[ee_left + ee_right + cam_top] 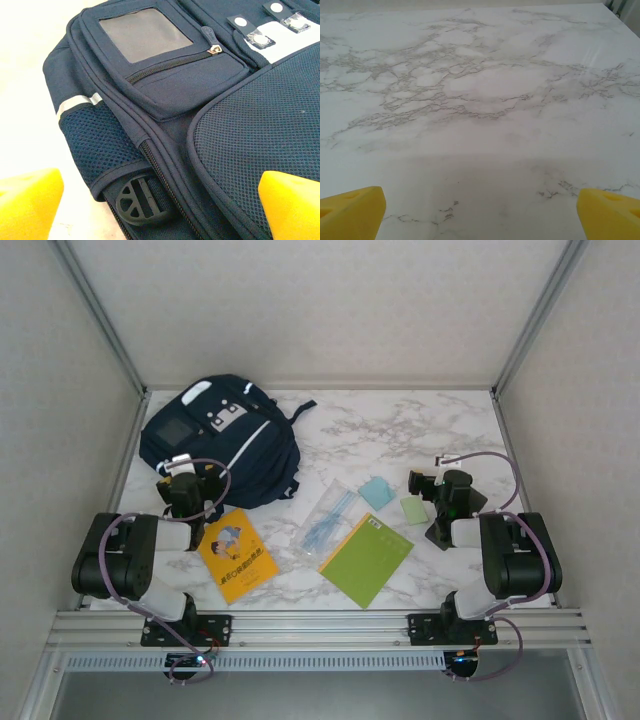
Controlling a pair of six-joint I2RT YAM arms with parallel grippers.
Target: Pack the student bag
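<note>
The student bag (225, 440) is a dark navy backpack lying flat at the back left of the marble table, with a grey square patch and white tabs facing up. My left gripper (182, 478) hovers at the bag's near edge, open and holding nothing. In the left wrist view its yellow fingertips (30, 200) frame the bag (200, 100): a zipped front pocket, a mesh side pocket and a black strap buckle (142, 200). My right gripper (445, 480) is open over bare marble at the right, and the right wrist view has nothing between its yellow fingertips (350, 210).
Between the arms lie a yellow book (235, 553), a clear pouch of pens (328, 515), a green notebook (366, 558), a small light-blue item (376, 491) and a pale green pad (413, 509). White walls and a metal frame enclose the table (400, 430).
</note>
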